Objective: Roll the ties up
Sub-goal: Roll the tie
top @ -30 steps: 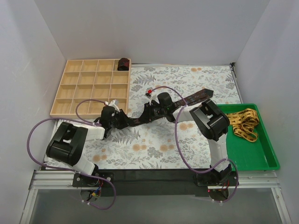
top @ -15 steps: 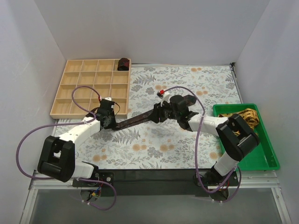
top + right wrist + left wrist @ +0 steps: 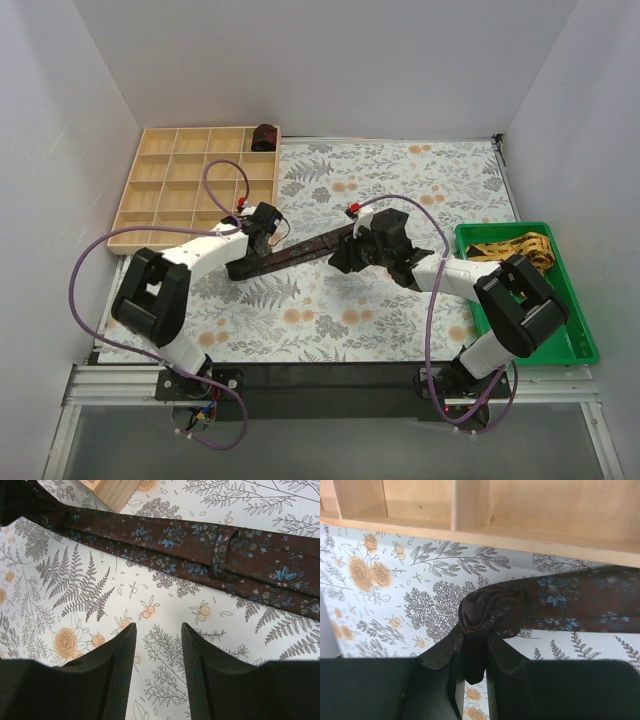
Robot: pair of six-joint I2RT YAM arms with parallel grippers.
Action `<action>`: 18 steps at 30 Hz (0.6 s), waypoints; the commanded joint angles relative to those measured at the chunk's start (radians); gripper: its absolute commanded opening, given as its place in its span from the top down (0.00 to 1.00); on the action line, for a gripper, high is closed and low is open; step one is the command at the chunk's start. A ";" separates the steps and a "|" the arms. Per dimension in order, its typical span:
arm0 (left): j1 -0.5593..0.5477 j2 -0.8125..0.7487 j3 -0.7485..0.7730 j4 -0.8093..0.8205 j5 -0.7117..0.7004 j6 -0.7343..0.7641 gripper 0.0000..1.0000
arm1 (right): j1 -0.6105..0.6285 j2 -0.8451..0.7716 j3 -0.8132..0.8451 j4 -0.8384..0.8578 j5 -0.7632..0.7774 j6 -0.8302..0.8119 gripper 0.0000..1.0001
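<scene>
While left tool (image 3: 475, 641) pinches coiled end of dark floral tie (image 3: 580, 605), right tool (image 3: 157, 630) stands apart, empty.

I'm looking into a robot lab cell. Plain walls (image 3: 330, 60) box in the bench (image 3: 420, 170), fronted by an aluminium rail (image 3: 120, 377).

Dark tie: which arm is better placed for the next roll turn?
Left. The left gripper is shut on the coiled end of the tie, beside the wooden tray. The right gripper is open above the flat stretch, holding nothing.
</scene>
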 commanded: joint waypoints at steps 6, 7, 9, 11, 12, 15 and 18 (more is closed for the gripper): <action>-0.123 0.214 0.166 -0.175 -0.159 -0.074 0.96 | -0.032 -0.072 -0.060 0.016 0.020 0.002 0.59; -0.139 0.225 0.183 -0.181 -0.161 -0.074 0.95 | -0.034 -0.077 -0.064 0.017 0.026 0.002 0.59; -0.150 0.257 0.213 -0.210 -0.172 -0.074 0.95 | -0.038 -0.075 -0.074 0.017 0.030 0.004 0.59; -0.169 0.283 0.267 -0.243 -0.199 -0.088 0.96 | -0.043 -0.074 -0.084 0.018 0.038 0.007 0.59; -0.176 0.307 0.286 -0.276 -0.210 -0.093 0.97 | -0.046 -0.066 -0.086 0.020 0.040 0.012 0.60; -0.186 0.326 0.321 -0.347 -0.263 -0.117 0.97 | -0.051 -0.054 -0.084 0.027 0.032 0.012 0.60; -0.186 0.317 0.320 -0.419 -0.342 -0.154 0.98 | -0.049 -0.054 -0.084 0.035 0.027 0.012 0.60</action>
